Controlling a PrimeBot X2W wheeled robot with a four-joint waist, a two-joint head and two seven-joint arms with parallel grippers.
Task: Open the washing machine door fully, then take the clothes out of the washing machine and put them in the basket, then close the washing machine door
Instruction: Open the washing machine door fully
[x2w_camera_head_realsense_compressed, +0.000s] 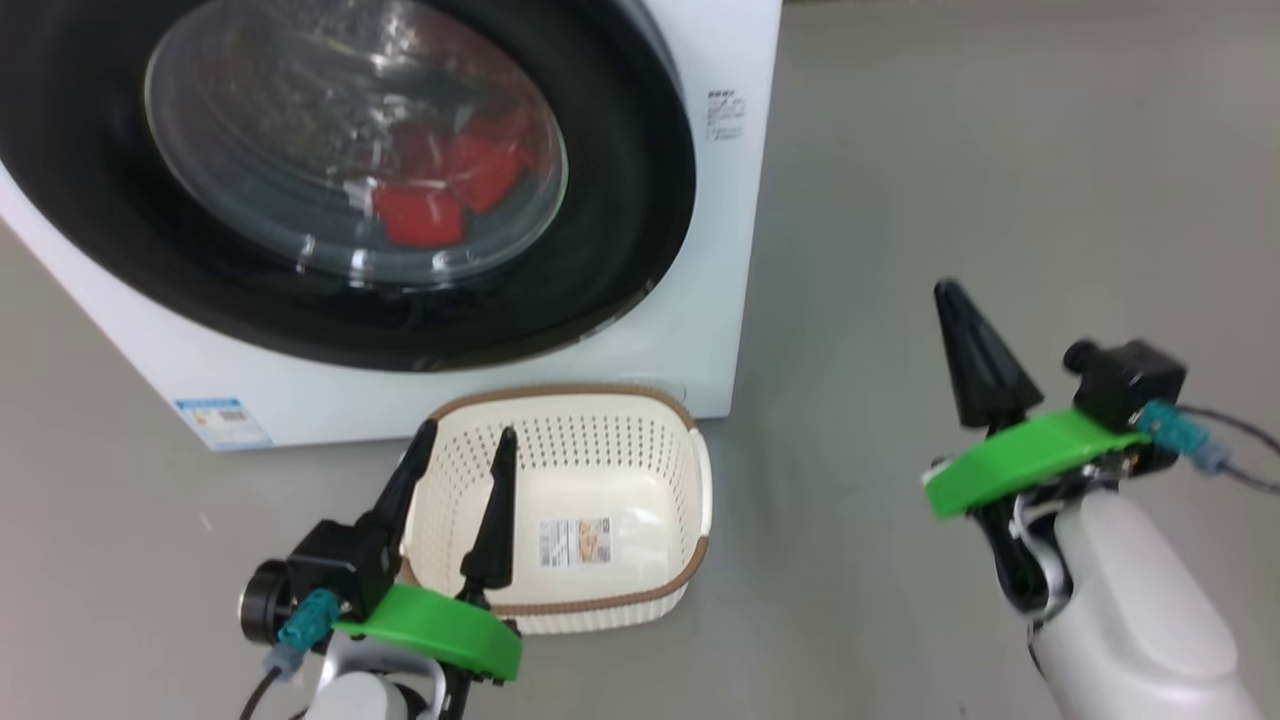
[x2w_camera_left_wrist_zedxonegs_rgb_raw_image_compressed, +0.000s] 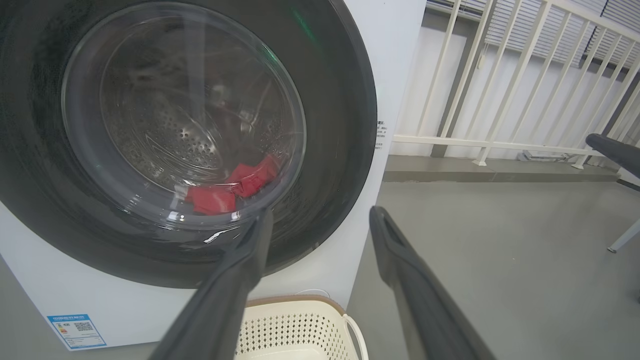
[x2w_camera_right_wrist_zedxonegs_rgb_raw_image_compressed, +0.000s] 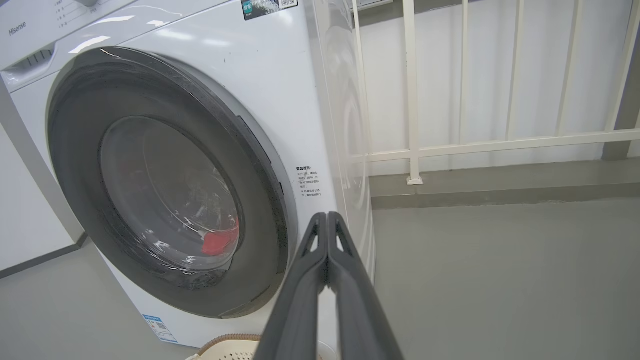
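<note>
Door: washing machine door (x2w_camera_head_realsense_compressed: 640, 200) sitting shut, clothes (x2w_camera_head_realsense_compressed: 440, 190) lying behind its glass.
Handling: I'm judging it stiff, slick; hooking its right edge.
Pincers: right gripper (x2w_camera_head_realsense_compressed: 950, 290) closed, empty; left gripper (x2w_camera_head_realsense_compressed: 468, 432) gaping by basket (x2w_camera_head_realsense_compressed: 690, 480).

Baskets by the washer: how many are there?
1: the basket on the floor, in front of the washing machine, below its shut door. More could sit outside the frame.

We find the washing machine door (x2w_camera_head_realsense_compressed: 630, 200) closed, barring our way to the clothes (x2w_camera_head_realsense_compressed: 420, 215) behind its glass. The basket (x2w_camera_head_realsense_compressed: 600, 440) stands just before the right front corner of the washing machine (x2w_camera_head_realsense_compressed: 700, 330). Rightward, grey floor (x2w_camera_head_realsense_compressed: 950, 150) runs open to a white railing (x2w_camera_right_wrist_zedxonegs_rgb_raw_image_compressed: 409, 90).
</note>
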